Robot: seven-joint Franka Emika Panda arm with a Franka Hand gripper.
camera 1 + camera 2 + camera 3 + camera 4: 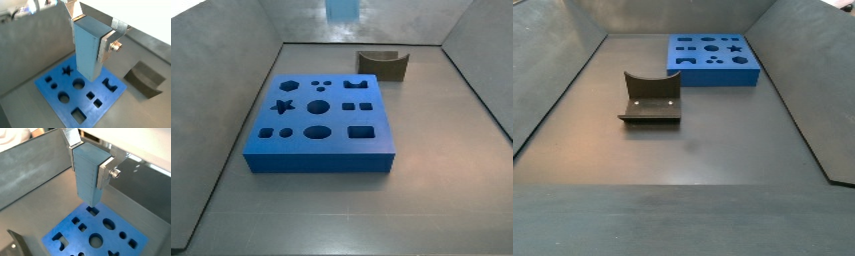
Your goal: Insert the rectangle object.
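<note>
Though cropped in a side view, the rectangle object [88,47] sits clamped between the gripper's [93,37] fingers [107,44].

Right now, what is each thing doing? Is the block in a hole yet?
Gripper: shut on the block, up above the board.
Block: held upright in the air, not in a hole yet.
Board: flat on the floor, all holes empty.
Brown U-shaped piece: resting on the floor, away from the board, untouched.
</note>
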